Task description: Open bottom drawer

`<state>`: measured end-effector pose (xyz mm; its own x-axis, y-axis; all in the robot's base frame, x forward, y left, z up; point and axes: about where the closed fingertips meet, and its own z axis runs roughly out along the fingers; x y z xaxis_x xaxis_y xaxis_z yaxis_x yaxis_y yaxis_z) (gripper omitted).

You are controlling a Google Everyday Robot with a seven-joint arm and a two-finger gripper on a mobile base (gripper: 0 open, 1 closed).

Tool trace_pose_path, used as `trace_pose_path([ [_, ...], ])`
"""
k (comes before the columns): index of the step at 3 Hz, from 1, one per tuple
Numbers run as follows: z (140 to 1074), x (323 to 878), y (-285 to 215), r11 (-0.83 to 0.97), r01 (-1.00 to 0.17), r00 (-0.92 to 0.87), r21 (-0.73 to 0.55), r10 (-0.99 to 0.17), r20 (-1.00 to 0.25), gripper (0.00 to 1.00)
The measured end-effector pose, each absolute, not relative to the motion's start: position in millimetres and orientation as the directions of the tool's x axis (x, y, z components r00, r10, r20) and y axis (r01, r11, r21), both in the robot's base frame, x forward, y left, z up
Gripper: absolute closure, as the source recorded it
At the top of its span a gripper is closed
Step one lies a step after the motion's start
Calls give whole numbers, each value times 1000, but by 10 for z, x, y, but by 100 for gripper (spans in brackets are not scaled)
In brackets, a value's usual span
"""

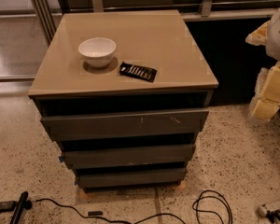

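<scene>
Cream-yellow padded gripper (270,78) at right frame edge, mid-height; jaws open; lowest dark grey flat handle-less bottom drawer (130,177) well apart, down-left of jaws, near floor; long axis horizontal; looks not yet pulled out.

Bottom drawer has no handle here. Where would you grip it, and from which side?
Probably the top edge of the bottom drawer, approached from the front and slightly above. Its front is flat and handle-less, but a dark gap under the middle drawer leaves that lip exposed for a finger. The gripper hangs at the right edge, apart from the cabinet.
</scene>
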<state>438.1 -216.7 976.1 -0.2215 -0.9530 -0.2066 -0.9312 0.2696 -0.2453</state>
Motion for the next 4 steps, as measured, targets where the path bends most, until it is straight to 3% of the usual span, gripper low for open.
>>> trace_pose_path([
  [2,9679,4313,-2083,247,-940,-197,-237,-956,-217,0],
  [4,9100,4068,-1830,159,-973,-102,-169,-947,-305,0],
])
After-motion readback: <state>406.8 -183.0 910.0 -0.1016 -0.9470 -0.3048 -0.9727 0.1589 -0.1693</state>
